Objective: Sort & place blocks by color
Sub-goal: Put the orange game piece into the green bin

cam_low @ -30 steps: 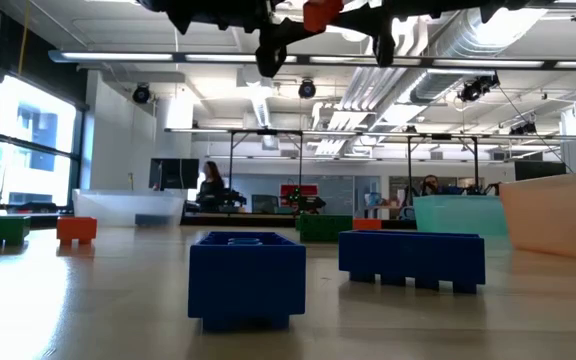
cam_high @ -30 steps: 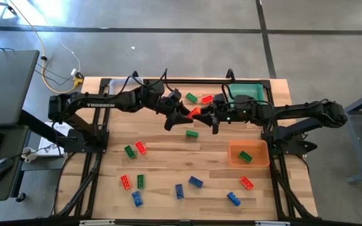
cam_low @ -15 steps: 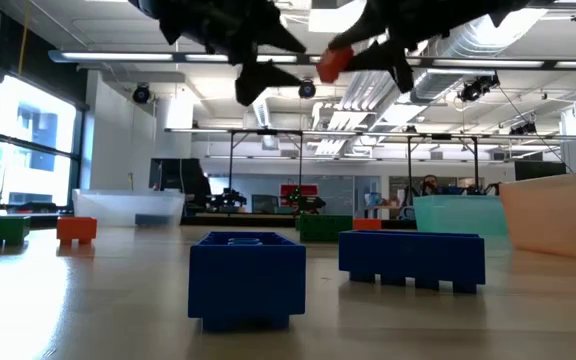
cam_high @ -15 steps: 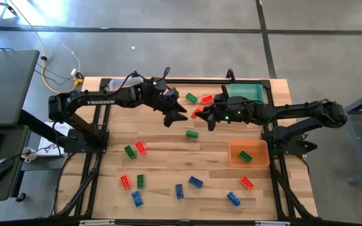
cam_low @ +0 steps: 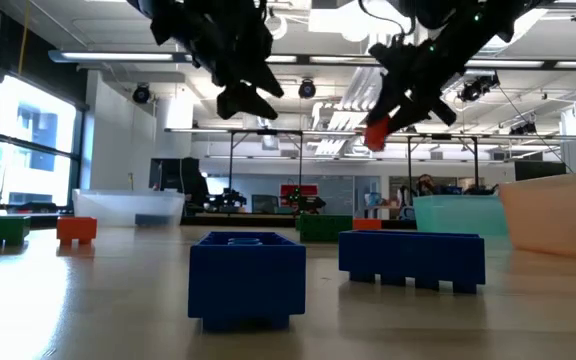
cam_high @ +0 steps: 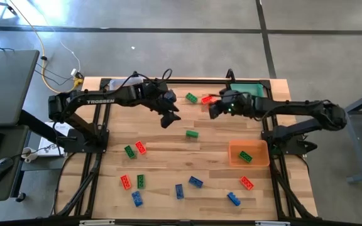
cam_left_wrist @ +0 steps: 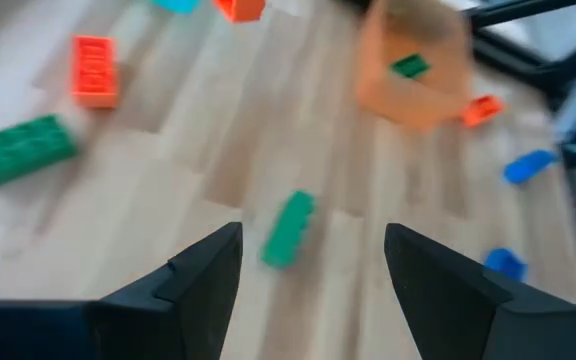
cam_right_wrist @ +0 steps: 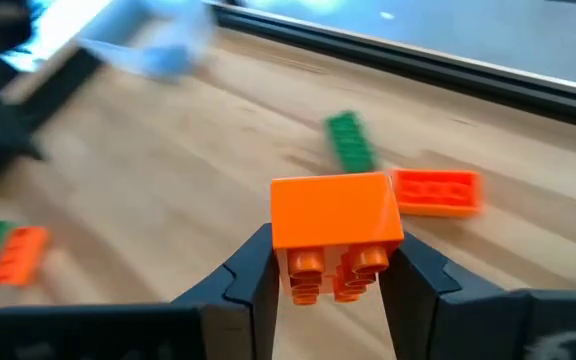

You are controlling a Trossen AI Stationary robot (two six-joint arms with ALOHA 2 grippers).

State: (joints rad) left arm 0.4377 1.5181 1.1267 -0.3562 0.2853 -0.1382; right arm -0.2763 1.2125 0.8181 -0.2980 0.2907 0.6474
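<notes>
Watching my feed, I'm seeing two matte black arms, chunky jointed segments all the way out. The left arm (cam_high: 105, 100) is showing white "TROSSEN" lettering along its long link, and thin black cables are looping off its top toward 12 o'clock. The right arm (cam_high: 294, 112) is wearing the same black finish, with a small green light glowing near its wrist. Both are sitting on black frame bases at the table's 9 and 3 o'clock edges. From the wrist cams, the left gripper (cam_left_wrist: 313, 270) and right gripper (cam_right_wrist: 336, 275) are showing flat, angular black fingers with bevelled edges.
</notes>
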